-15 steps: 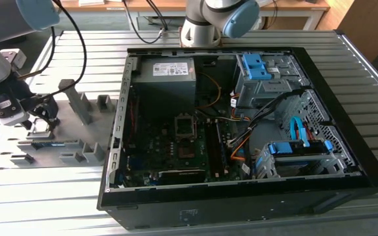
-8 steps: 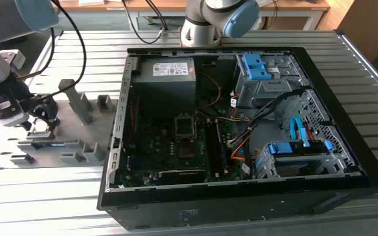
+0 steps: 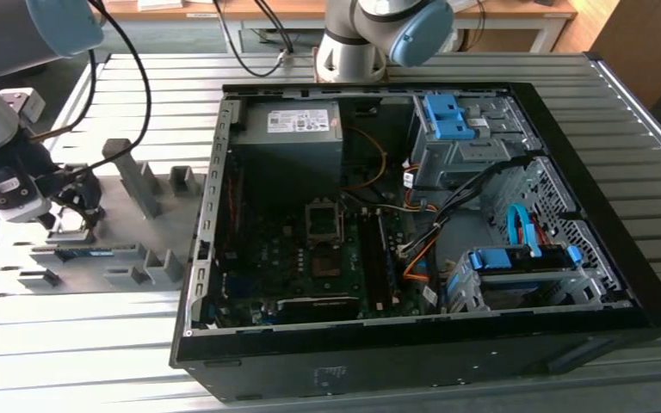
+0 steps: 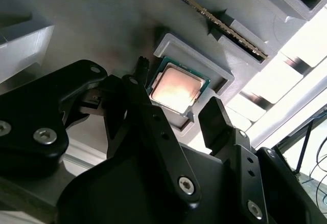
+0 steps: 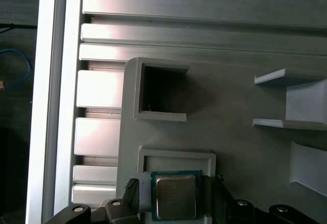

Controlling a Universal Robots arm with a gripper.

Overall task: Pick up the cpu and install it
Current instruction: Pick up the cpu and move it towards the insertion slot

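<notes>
The cpu [image 4: 178, 87] is a small square chip with a dull silver top and a green edge. It lies flat in a shallow pocket of the grey plastic fixture [image 5: 245, 152], and the first wrist view shows the cpu [image 5: 175, 197] too. My gripper [image 4: 176, 101] hangs low over it, open, with one black finger on each side of the chip and a small gap on both sides. In the exterior view the gripper [image 3: 72, 211] is at the left, over the fixture [image 3: 135, 219] beside the computer case [image 3: 423, 232]. The motherboard's bare socket [image 3: 323, 221] lies inside the case.
The fixture carries upright grey blocks [image 3: 138, 185] and a memory stick [image 4: 214, 19] in a slot. The case holds a grey power-supply box [image 3: 288, 129], blue drive brackets [image 3: 451, 116] and loose cables [image 3: 446, 215]. The slatted metal table [image 3: 78, 344] runs around everything.
</notes>
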